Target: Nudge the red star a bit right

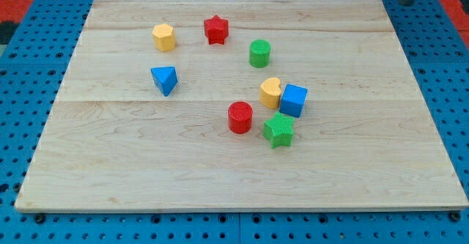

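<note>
The red star lies near the view's top, left of centre, on the wooden board. A yellow hexagon block is to its left and a green cylinder is to its lower right. Only the lower end of my rod shows, at the view's top right corner, with my tip just past the board's far right corner. It is far to the right of the red star and touches no block.
A blue triangle block sits left of centre. A cluster lies right of centre: a yellow heart-like block, a blue cube, a red cylinder and a green star. Blue pegboard surrounds the board.
</note>
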`<control>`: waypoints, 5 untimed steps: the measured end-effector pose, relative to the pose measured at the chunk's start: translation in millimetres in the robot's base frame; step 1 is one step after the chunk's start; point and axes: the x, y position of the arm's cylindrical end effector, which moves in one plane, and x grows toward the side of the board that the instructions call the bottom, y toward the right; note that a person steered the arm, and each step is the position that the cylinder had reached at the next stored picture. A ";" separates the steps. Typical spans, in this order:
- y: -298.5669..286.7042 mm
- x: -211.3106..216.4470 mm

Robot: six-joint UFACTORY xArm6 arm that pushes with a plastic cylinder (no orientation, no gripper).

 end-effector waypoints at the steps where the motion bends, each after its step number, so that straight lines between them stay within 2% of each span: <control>1: 0.4 -1.8; 2: -24.1 7.0; 3: -91.9 -9.8; 4: -138.6 -11.1; 5: -211.3 -8.3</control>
